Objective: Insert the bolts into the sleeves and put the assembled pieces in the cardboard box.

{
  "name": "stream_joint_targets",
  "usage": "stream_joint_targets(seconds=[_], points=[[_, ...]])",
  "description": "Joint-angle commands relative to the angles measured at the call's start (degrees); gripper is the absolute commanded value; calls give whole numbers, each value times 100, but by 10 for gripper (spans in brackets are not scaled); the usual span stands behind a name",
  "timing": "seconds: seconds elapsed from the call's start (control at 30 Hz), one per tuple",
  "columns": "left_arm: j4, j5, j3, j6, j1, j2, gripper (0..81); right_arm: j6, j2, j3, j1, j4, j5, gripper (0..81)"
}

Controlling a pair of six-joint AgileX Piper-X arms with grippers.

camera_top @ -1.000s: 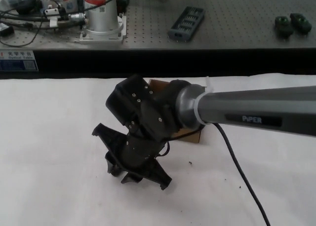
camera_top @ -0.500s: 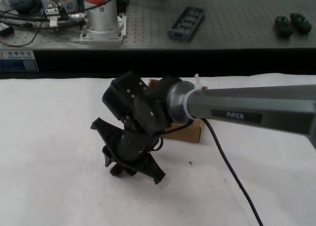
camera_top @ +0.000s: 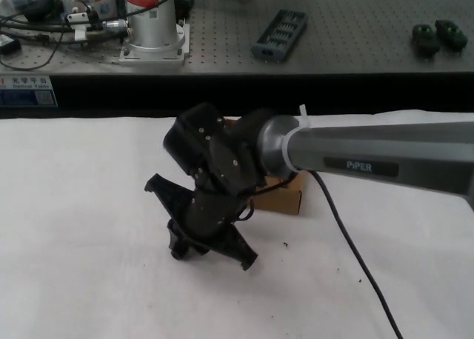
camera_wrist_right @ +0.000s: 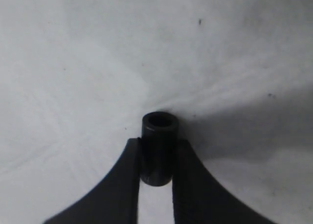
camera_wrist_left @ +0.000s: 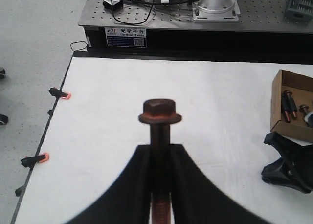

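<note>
High view: right arm low over worktop, before cardboard box.
Left wrist view: fingers clamped on bolt, head outward.
Right wrist view: fingers clamped on sleeve at worktop; lift, align bore with shank.

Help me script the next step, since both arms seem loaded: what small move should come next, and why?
Probably raise the right gripper with its sleeve away from the white cloth and carry it toward the left gripper. That one is shut on a bolt, head sticking out past the jaws, and the sleeve's bore looks empty, so the parts must meet first.
</note>
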Motion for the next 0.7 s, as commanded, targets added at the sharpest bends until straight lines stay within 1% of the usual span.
stream_joint_targets(seconds=[0.0, 0.03, 0.13, 0.23, 0.27, 0.37, 0.47, 0.57, 0.67], points=[[-127, -63, -39, 41, 15, -7, 6, -1344, 7, -64, -224, 306, -225, 24], [-162, -63, -39, 41, 15, 11, 6, -1780, -9, -64, -252, 404, -262, 24], [-467, 108, -12, 41, 15, 143, 6, -3637, -172, -64, -297, 904, -265, 24], [-1127, 818, 335, -134, 15, 290, 6, -5020, -377, -64, -295, 1261, -187, 24], [-1370, 1053, 474, -218, 15, 358, 6, -5318, -456, -64, -295, 1311, -164, 24], [-1984, 1737, 1025, -678, 15, 579, 6, -5867, -736, 10, -350, 1320, -114, 24], [-2649, 2299, 1566, -747, 15, 881, 6, -6313, -1061, 264, -426, 1304, -85, 24], [-3445, 3051, 1972, -886, 15, 1235, 6, -6557, -1482, 778, -511, 1242, -184, 24], [-4208, 3479, 2145, -1377, 15, 1600, 6, -6623, -2083, 1453, -582, 800, -407, 24]])
